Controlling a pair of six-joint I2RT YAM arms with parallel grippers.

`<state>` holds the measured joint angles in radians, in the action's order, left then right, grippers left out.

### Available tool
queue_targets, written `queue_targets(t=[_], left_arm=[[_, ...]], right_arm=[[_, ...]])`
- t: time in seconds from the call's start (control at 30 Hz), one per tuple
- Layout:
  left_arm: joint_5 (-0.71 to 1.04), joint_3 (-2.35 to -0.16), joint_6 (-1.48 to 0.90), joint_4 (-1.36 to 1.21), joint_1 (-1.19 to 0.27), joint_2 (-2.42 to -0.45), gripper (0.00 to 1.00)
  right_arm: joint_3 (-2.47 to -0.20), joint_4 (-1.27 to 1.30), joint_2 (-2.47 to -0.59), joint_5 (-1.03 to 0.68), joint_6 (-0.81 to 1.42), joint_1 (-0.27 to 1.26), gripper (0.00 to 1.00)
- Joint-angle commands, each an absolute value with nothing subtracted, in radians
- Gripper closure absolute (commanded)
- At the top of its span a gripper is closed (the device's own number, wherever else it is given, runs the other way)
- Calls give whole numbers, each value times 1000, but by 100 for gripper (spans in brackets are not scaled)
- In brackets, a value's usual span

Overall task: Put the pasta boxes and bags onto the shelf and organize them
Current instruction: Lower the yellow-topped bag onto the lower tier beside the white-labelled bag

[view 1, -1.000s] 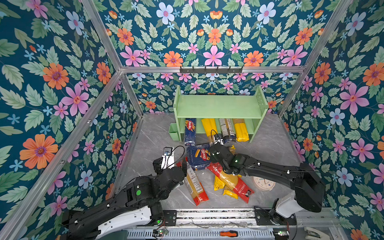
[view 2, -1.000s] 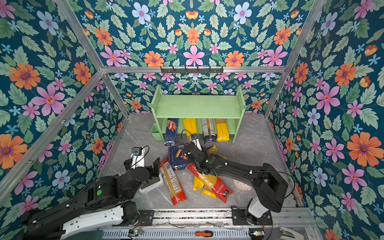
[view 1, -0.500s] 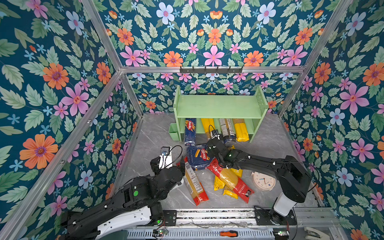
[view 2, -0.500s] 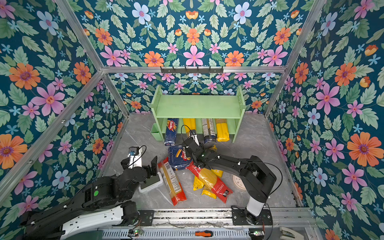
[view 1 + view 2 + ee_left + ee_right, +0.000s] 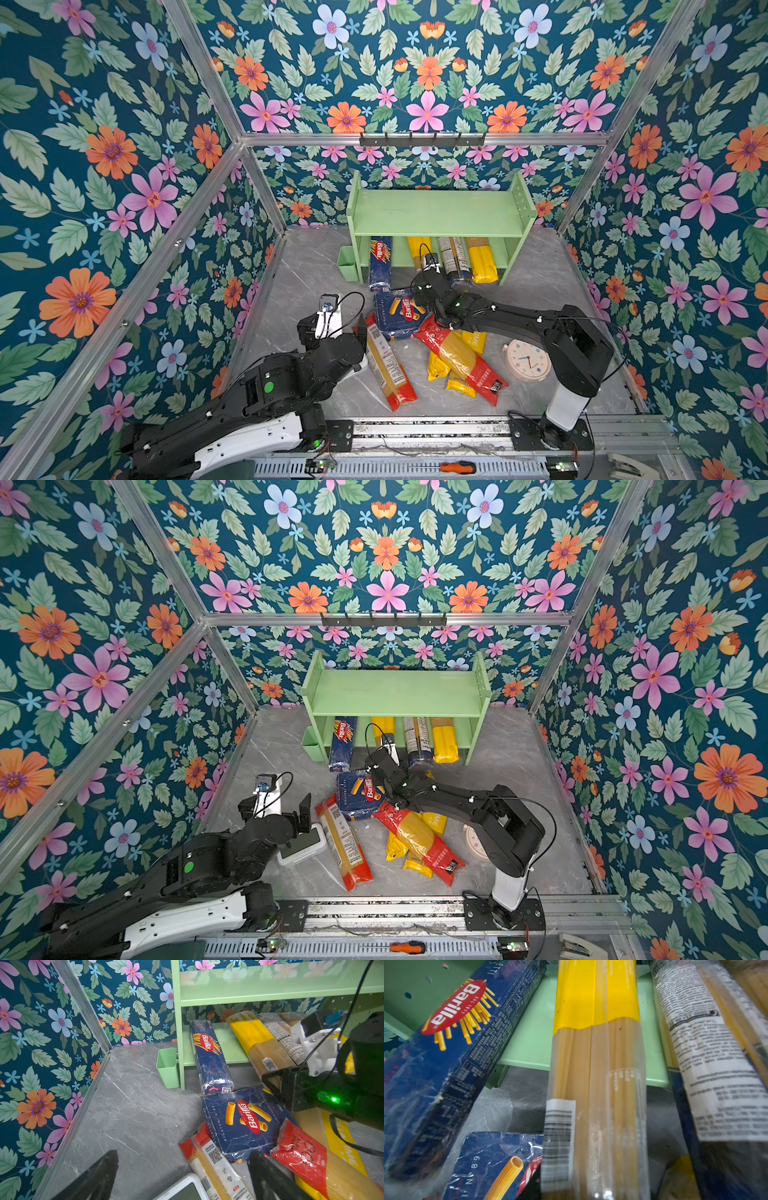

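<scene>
Left fingers (image 5: 97,1176) spread wide, grasping nothing, hovering over the near-left table (image 5: 316,266) beside a white device (image 5: 301,845).

Shelf (image 5: 436,208) stands far centre, top tier bare. Lower tier, left to right: spaghetti box (image 5: 380,262), yellow-band bag (image 5: 596,1043), label bag (image 5: 453,259), yellow bag (image 5: 482,262). All four lie lengthwise, near ends sticking out past the tier's front edge.

Right fingers (image 5: 272,1079) sit at the near end of the yellow-band bag. In the right wrist view the bag runs straight out from under the camera, so I read them as clenched on it; the tips are hidden there.

Step in hand (judgement): seating this bag in the gap between spaghetti box and label bag.

Next move calls for: a push along the bag's length, parallel to its neighbours, then release and a straight retreat without dragging it back. Risk: the bag buckles or shoves the spaghetti box.

Not yet shelved, on the table: red-end bag (image 5: 388,365), rigatoni box (image 5: 399,311), red bag (image 5: 457,361) lying across more yellow bags. Clock (image 5: 527,359) near right, not task stock.
</scene>
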<state>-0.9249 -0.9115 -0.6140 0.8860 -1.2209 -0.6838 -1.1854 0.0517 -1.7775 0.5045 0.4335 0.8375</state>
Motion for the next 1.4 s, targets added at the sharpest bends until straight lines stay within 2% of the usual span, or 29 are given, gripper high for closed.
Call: queue_targets(t=[0.0, 0.27, 0.4, 0.5, 0.6, 0.7, 1.03, 1.37], left_arm=[[-945, -920, -615, 894, -1220, -686, 0], [-939, -921, -620, 896, -1220, -697, 0], [-937, -927, -625, 903, -1220, -699, 0], [-937, -925, -626, 905, -1220, -699, 0], [-933, -920, -630, 905, -1220, -699, 0], [-925, -923, -636, 918, -1220, -704, 0], [-931, -903, -645, 928, -1220, -677, 0], [-926, -898, -634, 909, -1221, -678, 0]], right_arm=[[-1200, 184, -1776, 541, 426, 831, 72], [-1199, 198, -1785, 531, 437, 807, 69], [-1205, 195, -1791, 531, 443, 804, 64], [-1220, 181, -1797, 532, 443, 802, 53], [-1235, 167, -1804, 522, 445, 801, 33], [-1242, 165, -1805, 510, 448, 800, 23], [-1245, 110, -1790, 481, 460, 800, 18], [-1186, 86, -1731, 466, 476, 799, 9]])
